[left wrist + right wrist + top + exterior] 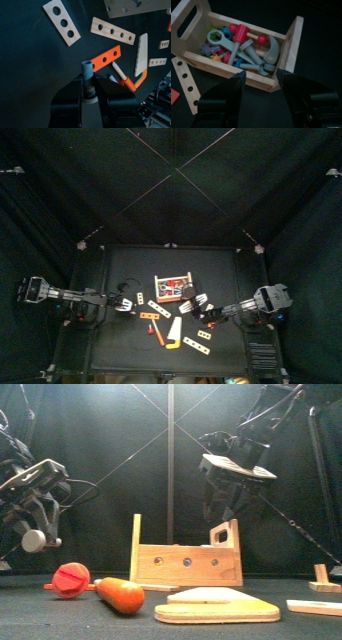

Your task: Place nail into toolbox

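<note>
The wooden toolbox (173,286) stands at the table's middle and holds several coloured toy tools (241,47). It shows farther back and middling in size in the front view (187,562). My left gripper (87,92) is shut on a grey-blue nail (87,75) that sticks out past the fingertips. In the top view this gripper (134,304) is left of the toolbox, apart from it. The nail's grey head (38,540) hangs below it in the front view. My right gripper (261,75) is open and empty just above the toolbox (271,82), and it also shows in the front view (218,509).
Wooden strips with holes (113,31) and an orange strip (107,57) lie on the table ahead of the left gripper. A red-headed peg (71,578), an orange handle (122,595) and flat wooden boards (221,606) lie at the table's front edge.
</note>
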Robot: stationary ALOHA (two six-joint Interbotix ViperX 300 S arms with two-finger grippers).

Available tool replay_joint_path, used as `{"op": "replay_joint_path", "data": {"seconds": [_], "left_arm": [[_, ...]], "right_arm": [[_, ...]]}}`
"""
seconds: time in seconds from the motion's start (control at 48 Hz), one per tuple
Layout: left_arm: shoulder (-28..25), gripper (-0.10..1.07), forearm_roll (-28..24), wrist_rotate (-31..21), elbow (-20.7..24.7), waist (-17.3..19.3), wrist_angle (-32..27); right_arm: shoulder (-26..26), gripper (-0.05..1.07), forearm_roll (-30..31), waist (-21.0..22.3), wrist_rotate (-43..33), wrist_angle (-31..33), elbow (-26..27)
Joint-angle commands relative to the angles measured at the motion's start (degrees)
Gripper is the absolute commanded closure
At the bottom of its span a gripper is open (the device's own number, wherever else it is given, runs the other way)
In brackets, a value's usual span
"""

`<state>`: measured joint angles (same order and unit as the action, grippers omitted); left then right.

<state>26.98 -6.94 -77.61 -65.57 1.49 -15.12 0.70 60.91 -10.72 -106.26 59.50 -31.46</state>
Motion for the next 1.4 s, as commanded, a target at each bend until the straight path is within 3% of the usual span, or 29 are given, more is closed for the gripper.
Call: {"op": "replay_joint_path", "data": {"seconds": [0.0,0.188,0.375,0.542,0.688,1.042,1.208,1.375], "left_arm": [[0.97,0.54,-0.79,0.18,1.23,0.09,1.93],[4.75,0.54,-6.77,0.18,3.25,1.05,11.43],[6.42,0.54,-14.06,0.26,4.75,5.8,20.74],[4.66,0.54,-22.68,0.18,7.29,10.99,27.33],[0.62,0.54,-28.48,0.18,10.55,14.77,28.21],[-15.38,0.54,-41.4,0.18,21.8,17.93,28.83],[-21.71,0.52,-44.65,0.26,25.4,18.46,28.83],[-25.49,0.4,-46.58,0.26,28.04,19.25,28.48]], "right_arm": [[-3.6,0.15,0.7,-0.18,0.0,1.05,-0.44],[-7.12,0.15,1.23,-0.62,-0.44,2.55,-2.11],[-9.67,0.15,2.81,-0.79,-0.62,4.83,-3.6],[-10.81,0.15,2.81,-0.53,-0.79,7.56,-5.71],[-11.6,0.15,2.81,-0.09,-0.79,8.7,-7.47],[-12.39,0.15,2.55,1.23,-0.79,8.79,-8.88],[-12.3,0.15,2.11,1.14,-0.88,8.17,-9.05],[-12.04,0.15,1.93,1.23,-0.88,7.12,-9.05]]}}
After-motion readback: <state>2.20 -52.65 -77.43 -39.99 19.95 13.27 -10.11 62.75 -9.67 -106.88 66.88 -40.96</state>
